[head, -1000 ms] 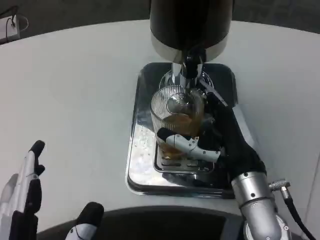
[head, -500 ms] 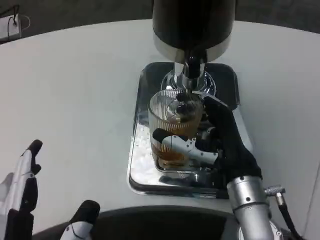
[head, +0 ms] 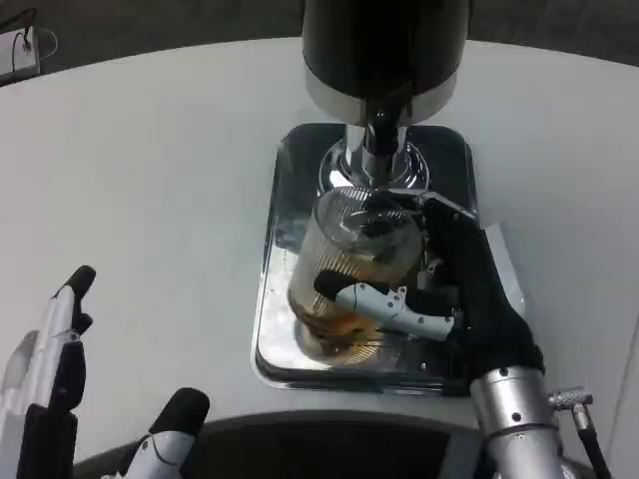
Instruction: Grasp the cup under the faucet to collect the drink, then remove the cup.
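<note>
A ribbed clear glass cup [head: 351, 261] with amber drink in its lower part sits in my right hand [head: 449, 294], whose fingers wrap its front and right side. The cup is tilted, its mouth leaning toward the dispenser. It hangs just below and in front of the faucet [head: 380, 130] of the black and silver dispenser [head: 384, 50], above the shiny steel drip tray [head: 285, 180]. My left hand [head: 60, 399] stays at the lower left with fingers apart, holding nothing, far from the cup.
The white table [head: 150, 170] spreads wide on the left and far right of the tray. A small white object with a cable [head: 20, 55] lies at the far left corner. The table's dark near edge runs along the bottom.
My right hand has drawn the cup a little toward me and tipped it. The left hand has hardly moved.
</note>
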Tool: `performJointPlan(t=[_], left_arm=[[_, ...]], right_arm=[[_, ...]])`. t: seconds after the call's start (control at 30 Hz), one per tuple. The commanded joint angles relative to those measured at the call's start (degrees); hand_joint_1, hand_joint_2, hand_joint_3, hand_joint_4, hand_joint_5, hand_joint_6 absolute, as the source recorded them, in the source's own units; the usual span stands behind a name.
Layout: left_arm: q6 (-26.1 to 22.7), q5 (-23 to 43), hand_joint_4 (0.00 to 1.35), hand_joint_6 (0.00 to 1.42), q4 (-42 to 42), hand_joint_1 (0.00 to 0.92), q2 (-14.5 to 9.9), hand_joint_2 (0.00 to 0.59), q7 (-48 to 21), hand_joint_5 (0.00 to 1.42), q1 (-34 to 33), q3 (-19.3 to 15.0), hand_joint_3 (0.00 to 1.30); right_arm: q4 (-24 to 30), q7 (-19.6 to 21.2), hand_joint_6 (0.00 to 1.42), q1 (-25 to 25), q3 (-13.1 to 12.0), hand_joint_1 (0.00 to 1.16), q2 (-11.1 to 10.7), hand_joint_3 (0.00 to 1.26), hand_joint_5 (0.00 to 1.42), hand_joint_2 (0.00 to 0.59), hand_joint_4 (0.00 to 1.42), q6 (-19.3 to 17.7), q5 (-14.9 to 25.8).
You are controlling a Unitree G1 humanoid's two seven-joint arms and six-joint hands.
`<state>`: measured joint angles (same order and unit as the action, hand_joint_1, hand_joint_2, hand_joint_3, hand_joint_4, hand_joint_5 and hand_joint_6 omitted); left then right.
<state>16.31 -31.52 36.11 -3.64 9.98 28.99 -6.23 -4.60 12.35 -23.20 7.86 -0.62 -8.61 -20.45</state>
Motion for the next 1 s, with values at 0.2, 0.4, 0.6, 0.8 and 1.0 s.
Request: performJointPlan(t=[0.2, 0.4, 0.6, 0.8, 1.0], left_arm=[[-0.11, 0.24, 0.0, 0.0, -0.86, 0.0, 0.12, 0.14, 0.08, 0.11, 0.34, 0.03, 0.04], [-0.17, 0.37, 0.0, 0.0, -1.32, 0.0, -0.03, 0.139, -0.06, 0.11, -0.27, 0.06, 0.04], [0.07, -1.14, 0.0, 0.0, -2.08, 0.0, -0.55, 0.139, 0.06, 0.1, -1.17, 0.43, 0.04], [-0.2, -2.44, 0.0, 0.0, -2.56, 0.0, -0.63, 0.142, 0.05, 0.1, -2.11, 1.05, 0.04], [-1.06, -6.03, 0.0, 0.0, -2.51, 0.0, -0.72, 0.146, -0.12, 0.1, -2.81, 2.11, 0.03]], right_arm=[[6.44, -1.94, 1.42, 3.38, 1.7, 1.16, 0.67, 0.72, 1.13, 0.101, 0.93, -0.03, 0.22], [7.25, -2.22, 1.42, 3.93, 1.72, 1.16, 0.62, 0.72, 1.13, 0.098, 0.93, 0.27, 0.12], [8.79, -3.17, 1.41, 4.71, 2.02, 1.16, -0.04, 0.72, 1.13, 0.097, 0.93, -0.04, -0.41], [10.03, -3.6, 1.41, 5.6, 2.35, 1.16, -0.91, 0.72, 1.13, 0.097, 0.93, -0.31, -1.2], [12.71, -4.82, 1.41, 7.62, 3.13, 1.16, -2.4, 0.72, 1.13, 0.097, 0.93, -1.05, -1.97]])
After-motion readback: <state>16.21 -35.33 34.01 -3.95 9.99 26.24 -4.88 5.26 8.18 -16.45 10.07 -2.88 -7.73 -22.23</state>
